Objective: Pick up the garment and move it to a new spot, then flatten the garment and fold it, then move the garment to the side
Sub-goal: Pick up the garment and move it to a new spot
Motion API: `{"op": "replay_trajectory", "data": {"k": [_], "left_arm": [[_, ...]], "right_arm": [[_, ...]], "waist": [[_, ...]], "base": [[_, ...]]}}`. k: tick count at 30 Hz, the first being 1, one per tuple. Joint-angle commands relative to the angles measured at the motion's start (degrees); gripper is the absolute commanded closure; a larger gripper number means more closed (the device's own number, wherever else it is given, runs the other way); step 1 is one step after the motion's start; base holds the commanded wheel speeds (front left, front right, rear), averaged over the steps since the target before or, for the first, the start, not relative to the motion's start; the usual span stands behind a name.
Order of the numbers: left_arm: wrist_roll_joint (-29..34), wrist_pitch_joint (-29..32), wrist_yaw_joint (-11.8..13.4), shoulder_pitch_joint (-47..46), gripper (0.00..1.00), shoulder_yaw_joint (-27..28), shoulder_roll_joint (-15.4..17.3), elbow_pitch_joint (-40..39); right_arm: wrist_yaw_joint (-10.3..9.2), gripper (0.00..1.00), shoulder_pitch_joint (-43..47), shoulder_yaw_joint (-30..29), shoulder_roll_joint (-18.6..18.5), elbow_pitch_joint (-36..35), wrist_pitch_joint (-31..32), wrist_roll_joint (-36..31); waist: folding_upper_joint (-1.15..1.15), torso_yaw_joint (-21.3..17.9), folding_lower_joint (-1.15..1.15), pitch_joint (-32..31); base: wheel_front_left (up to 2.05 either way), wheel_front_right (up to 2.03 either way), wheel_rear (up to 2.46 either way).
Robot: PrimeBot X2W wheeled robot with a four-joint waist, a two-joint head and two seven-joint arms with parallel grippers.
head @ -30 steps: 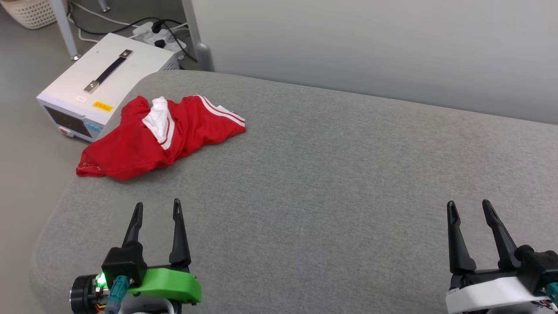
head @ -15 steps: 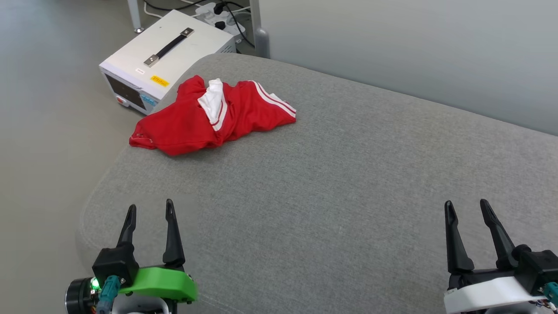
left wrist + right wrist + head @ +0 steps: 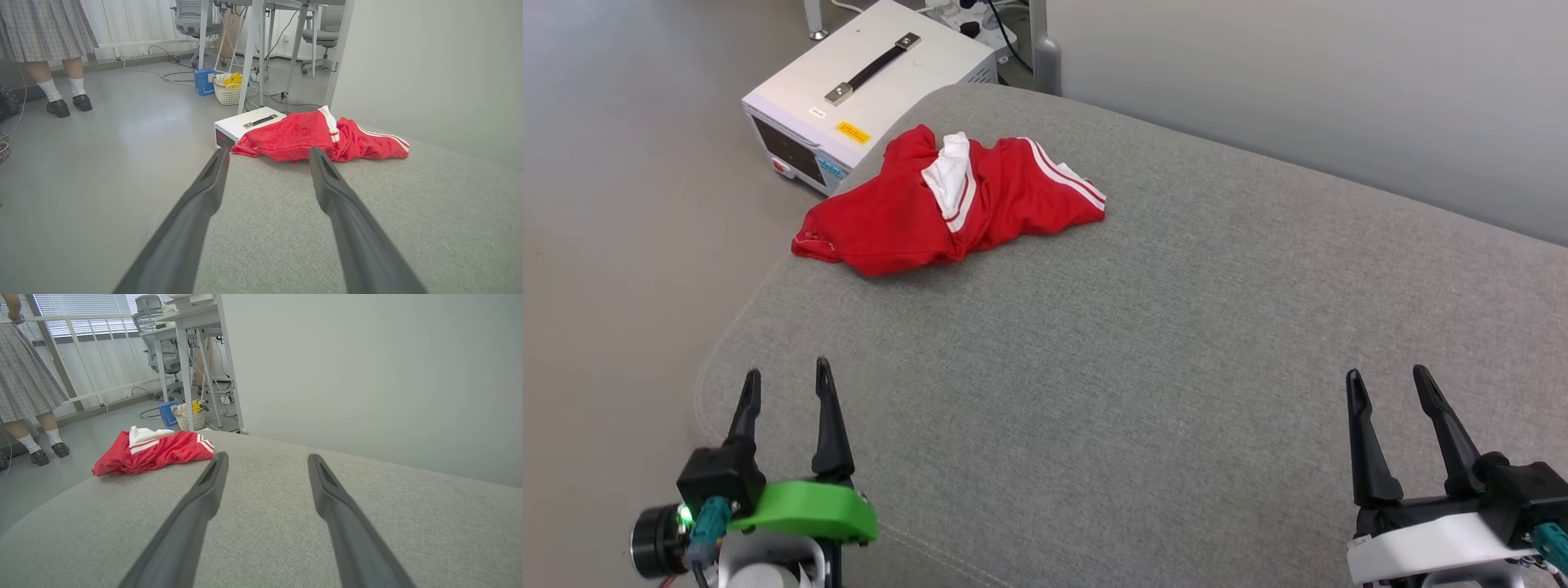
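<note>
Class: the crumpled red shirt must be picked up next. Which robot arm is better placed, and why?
Likely left. The shirt lies near the far left edge of the cushion, ahead of the open left gripper; the open right gripper sits well across from it.

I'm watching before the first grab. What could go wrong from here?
1. The crumpled red jersey T-shirt with white sleeves lies at the grey padded surface's far left corner, its hem at the rim; a pinch might push it off.
2. The white box with a black handle sits beyond; the open left gripper may strike it.
3. A person stands nearby.
</note>
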Motion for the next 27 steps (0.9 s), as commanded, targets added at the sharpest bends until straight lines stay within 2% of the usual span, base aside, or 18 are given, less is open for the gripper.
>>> {"op": "replay_trajectory", "data": {"k": [1,9,18,24,27], "left_arm": [[0.93,-0.34,-1.06,-2.98,0.0,0.57,-0.28,0.29],[0.72,-0.34,-6.4,-17.42,0.0,7.27,1.3,2.88],[0.47,-0.34,-10.13,-36.23,0.0,10.8,9.01,9.2],[-2.61,-0.16,-10.87,-46.52,0.0,6.98,15.79,20.49],[-6.85,3.41,-10.9,-51.16,0.0,2.8,19.08,26.49]], "right_arm": [[-0.05,0.0,-0.96,-0.05,-0.18,-0.56,-0.52,-0.58],[-0.05,0.0,-4.56,0.61,-0.18,-2.46,-0.52,-3.87],[-0.05,0.0,-10.04,1.28,-1.09,-5.25,-0.52,-6.47],[-0.05,0.0,-12.45,2.26,-1.42,-6.62,-0.52,-6.63],[-0.05,0.0,-13.13,2.62,-1.57,-7.0,-0.52,-6.65]], "waist": [[0.0,-0.75,0.0,0.98],[0.0,-4.76,0.0,7.11],[0.0,-10.07,0.0,16.26],[0.0,-13.19,0.0,19.22],[0.0,-14.43,0.0,20.14]], "base": [[0.0,0.0,0.0],[0.0,0.0,0.0],[0.0,0.0,0.0],[0.0,0.0,0.0],[0.0,0.0,0.0]]}}
